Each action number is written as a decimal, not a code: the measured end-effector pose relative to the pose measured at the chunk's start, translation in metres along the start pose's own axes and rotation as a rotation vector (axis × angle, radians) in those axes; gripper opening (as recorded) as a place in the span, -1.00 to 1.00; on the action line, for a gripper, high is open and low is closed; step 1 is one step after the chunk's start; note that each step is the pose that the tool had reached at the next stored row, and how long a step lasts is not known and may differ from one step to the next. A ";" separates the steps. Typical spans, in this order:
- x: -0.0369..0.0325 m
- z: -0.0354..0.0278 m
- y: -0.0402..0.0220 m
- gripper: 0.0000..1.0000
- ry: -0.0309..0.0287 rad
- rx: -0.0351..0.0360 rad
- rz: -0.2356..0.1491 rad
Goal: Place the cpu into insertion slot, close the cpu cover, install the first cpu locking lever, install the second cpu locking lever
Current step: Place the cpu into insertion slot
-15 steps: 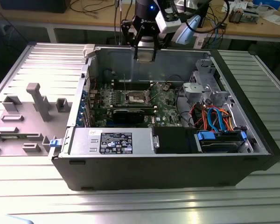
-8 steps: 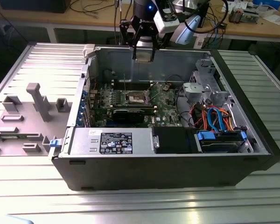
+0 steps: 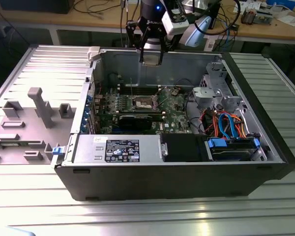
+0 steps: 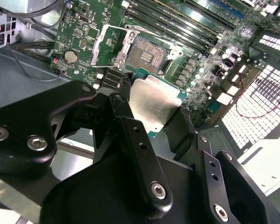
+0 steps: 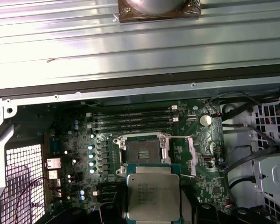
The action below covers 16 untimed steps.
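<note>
First step in hand: the fingers (image 4: 117, 105) clamp the cpu (image 4: 155, 102) above the bare insertion slot (image 4: 147, 56), cpu cover (image 4: 97, 44) raised. Seating it likely demands square alignment.

You have an open case (image 3: 177, 177) on the ribbed table (image 3: 137, 216), holding a power supply (image 3: 119, 148), blue and orange cables (image 3: 226, 125) toward the exterior view's right, a board (image 5: 200, 186) with graphics card (image 3: 137, 119), memory slots (image 5: 130, 120) and coin battery (image 5: 205, 119), and a grey fixture plate (image 3: 19, 118) at the exterior view's left.
</note>
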<state>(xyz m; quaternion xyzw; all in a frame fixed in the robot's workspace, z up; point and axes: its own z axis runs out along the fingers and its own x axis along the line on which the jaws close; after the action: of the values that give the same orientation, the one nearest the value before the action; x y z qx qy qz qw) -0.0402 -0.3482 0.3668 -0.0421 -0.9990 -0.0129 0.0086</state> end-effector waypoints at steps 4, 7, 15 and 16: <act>0.0000 0.0002 0.0000 0.09 -0.0011 -0.0008 0.042; 0.0001 0.0003 0.0000 0.09 -0.0019 -0.0014 0.078; 0.0010 0.0004 -0.0001 0.09 -0.0024 -0.0017 0.093; 0.0010 0.0005 -0.0001 0.09 -0.0024 -0.0018 0.093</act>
<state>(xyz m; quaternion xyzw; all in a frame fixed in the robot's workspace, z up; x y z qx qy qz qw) -0.0412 -0.3482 0.3663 -0.0883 -0.9960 -0.0133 0.0080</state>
